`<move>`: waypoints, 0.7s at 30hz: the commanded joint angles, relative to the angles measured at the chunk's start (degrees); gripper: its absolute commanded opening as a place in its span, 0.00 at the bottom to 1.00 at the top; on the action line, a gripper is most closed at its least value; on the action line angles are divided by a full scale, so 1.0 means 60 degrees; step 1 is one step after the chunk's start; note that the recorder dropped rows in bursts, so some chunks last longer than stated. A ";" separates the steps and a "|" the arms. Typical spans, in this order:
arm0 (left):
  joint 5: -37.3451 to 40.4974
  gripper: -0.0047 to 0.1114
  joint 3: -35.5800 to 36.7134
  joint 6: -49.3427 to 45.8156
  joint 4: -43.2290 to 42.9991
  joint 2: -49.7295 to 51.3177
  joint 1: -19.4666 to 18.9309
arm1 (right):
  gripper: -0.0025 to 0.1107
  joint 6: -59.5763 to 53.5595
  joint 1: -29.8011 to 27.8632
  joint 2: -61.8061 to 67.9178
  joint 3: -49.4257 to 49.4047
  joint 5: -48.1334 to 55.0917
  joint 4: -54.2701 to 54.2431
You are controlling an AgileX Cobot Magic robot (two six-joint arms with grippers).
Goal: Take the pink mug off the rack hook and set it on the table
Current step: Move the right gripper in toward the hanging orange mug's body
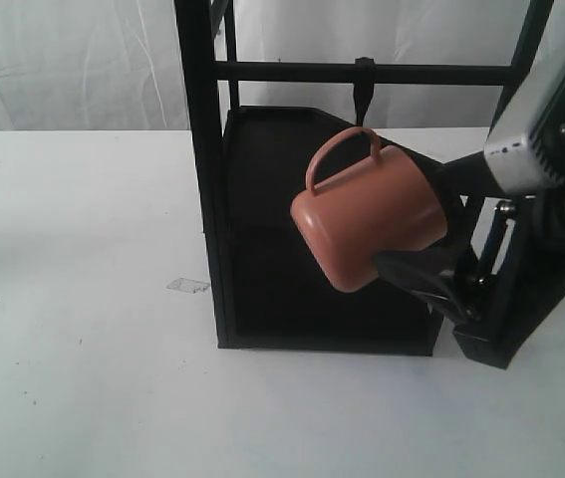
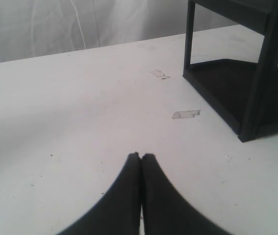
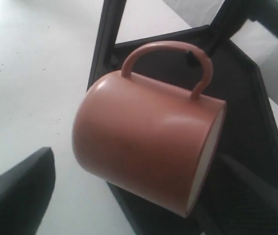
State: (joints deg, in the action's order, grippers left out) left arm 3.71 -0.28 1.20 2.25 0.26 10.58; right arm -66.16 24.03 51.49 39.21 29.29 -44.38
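Note:
The pink mug point(image 1: 367, 224) point(image 3: 143, 142) hangs tilted on its side, its thin handle looped over the tip of the rack hook point(image 1: 364, 92) point(image 3: 190, 56) under the crossbar. My right gripper point(image 1: 420, 227) point(image 3: 129, 205) is open and straddles the mug. One finger point(image 3: 16, 196) stands clear of the base side. The other finger point(image 3: 249, 196) lies by the white rim. Over the bare white table point(image 2: 55, 98), left of the rack, my left gripper point(image 2: 141, 155) is shut on nothing; the exterior view does not show it.
The tall black rack point(image 1: 202, 149) point(image 2: 259, 73) stands on the table point(image 1: 83, 319), its dark lower shelf right behind and under the mug. A small scrap of clear tape point(image 1: 187, 285) point(image 2: 186, 114) lies near its front left post. White curtain hangs behind.

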 commanded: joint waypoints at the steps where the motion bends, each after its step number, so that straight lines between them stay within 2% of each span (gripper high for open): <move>1: 0.0038 0.04 0.0047 0.0013 0.0105 -0.0044 -0.0045 | 0.73 -0.0247 0.0041 0.0054 0.0036 -0.0302 -0.0060; 8: 0.0038 0.04 0.0047 0.0013 0.0105 -0.0044 -0.0045 | 0.73 -0.0536 0.0041 0.0666 0.0036 -0.0188 -0.0192; 21: 0.0038 0.04 0.0047 0.0013 0.0105 -0.0044 -0.0045 | 0.73 -0.2227 0.0041 0.1086 0.0036 0.0677 -0.2105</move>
State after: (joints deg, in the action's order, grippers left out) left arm 3.71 -0.28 1.20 2.25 0.26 10.58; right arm -77.62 24.03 57.85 39.21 31.67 -54.55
